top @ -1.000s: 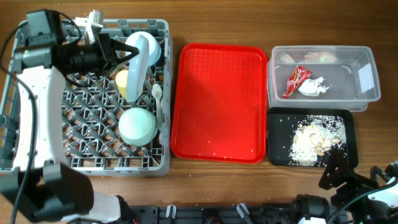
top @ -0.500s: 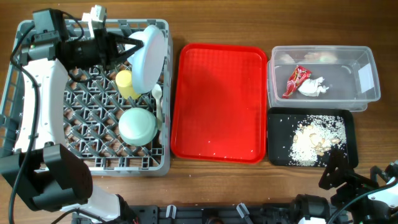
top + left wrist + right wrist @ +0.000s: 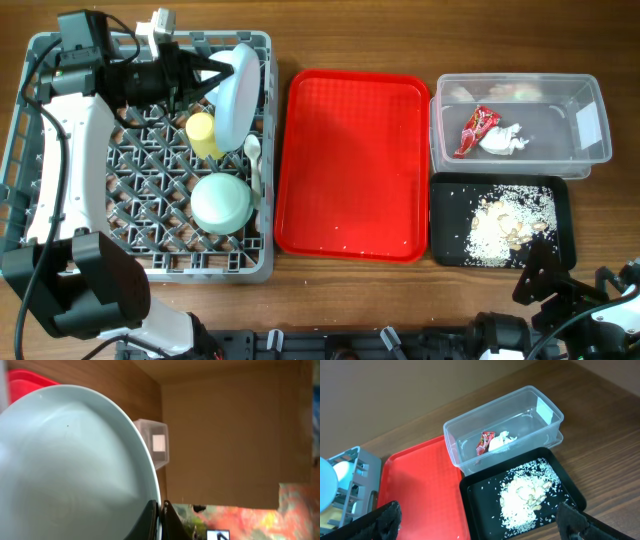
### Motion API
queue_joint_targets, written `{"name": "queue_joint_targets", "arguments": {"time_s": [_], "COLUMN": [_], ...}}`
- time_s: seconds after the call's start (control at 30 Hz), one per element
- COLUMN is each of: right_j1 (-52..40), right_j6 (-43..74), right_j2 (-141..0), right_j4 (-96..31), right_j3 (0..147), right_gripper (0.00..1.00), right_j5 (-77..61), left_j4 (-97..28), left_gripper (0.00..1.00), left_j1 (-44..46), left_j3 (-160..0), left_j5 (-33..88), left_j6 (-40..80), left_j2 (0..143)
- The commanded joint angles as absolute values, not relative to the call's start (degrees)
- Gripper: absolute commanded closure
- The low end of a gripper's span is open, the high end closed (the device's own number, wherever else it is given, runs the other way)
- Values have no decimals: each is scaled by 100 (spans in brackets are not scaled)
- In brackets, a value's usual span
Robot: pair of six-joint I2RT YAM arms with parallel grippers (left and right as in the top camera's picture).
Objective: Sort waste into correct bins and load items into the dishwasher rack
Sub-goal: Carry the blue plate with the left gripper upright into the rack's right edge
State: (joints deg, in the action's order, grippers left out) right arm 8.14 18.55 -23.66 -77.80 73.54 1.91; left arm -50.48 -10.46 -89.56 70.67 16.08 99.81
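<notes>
1. While the right gripper (image 3: 479, 510) hangs high over the near right edge of the table (image 3: 350, 290), its jaws stand wide apart w/ nothing between them.
2. Black tray (image 3: 450, 250) lies nearest on the right side. Pale rice scraps (image 3: 500, 225) sit in it, heaped toward centre-right, w/ loose grains scattered along the far part.
3. Red tray (image 3: 350, 165) lies in the middle of the table, betw. the rack and the two bins. Only a few tiny specks on it.
4. Grey rack (image 3: 140, 250) takes up the left side. A pale bowl (image 3: 221, 202) sits in its right-centre part. A white spoon (image 3: 252, 155) lies just beyond it along the right wall.
5. Yellow-green cup (image 3: 203, 133) is in the rack farther back, just beside the plate's lower edge.
6. Clear tub (image 3: 590, 150) sits far right, touching the black tray's far rim. Red wrapper (image 3: 476, 130) and white tissue (image 3: 505, 140) lie inside, side by side.
7. Light blue plate (image 3: 235, 95) stands on edge over the rack's far right part. Can't tell if its lower edge rests on the pegs.
8. Left gripper (image 3: 205, 80) reaches across the rack's far end from the left, fingers pinched tight on the plate's rim. Wrist view shows both tips clamping the thin edge.
</notes>
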Motion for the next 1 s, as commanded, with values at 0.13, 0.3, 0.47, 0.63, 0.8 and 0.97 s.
{"name": "queue_joint_targets", "arguments": {"time_s": [0.13,0.3,0.47,0.63,0.8,0.97], "right_j1": [827,827,827,827,827,827], "right_j6": [1817,1817,1817,1817,1817,1817], "right_j2": [-2329,-2329,-2329,-2329,-2329,-2329], "right_j4": [-7767,-7767,-7767,-7767,-7767,-7767], "right_j3": [7349,7349,7349,7349,7349,7349], "right_gripper": [0,0,0,0,0,0], "right_j5": [158,158,158,158,158,158], "left_j4": [-4641,-4578,-4407,-4215,-3809,-3527], "left_gripper": [96,96,96,96,96,96], "left_j1": [-849,-709,-685,-650,-561,-545], "left_j3": [-8958,-8958,-8947,-8670,-8333,-8178], "left_j5": [6241,5760,5688,5542,5542,5450], "left_j6": [2803,3096,3430,3535,3673,3854], "left_j2": [10009,10012,10012,10012,10014,10031]}}
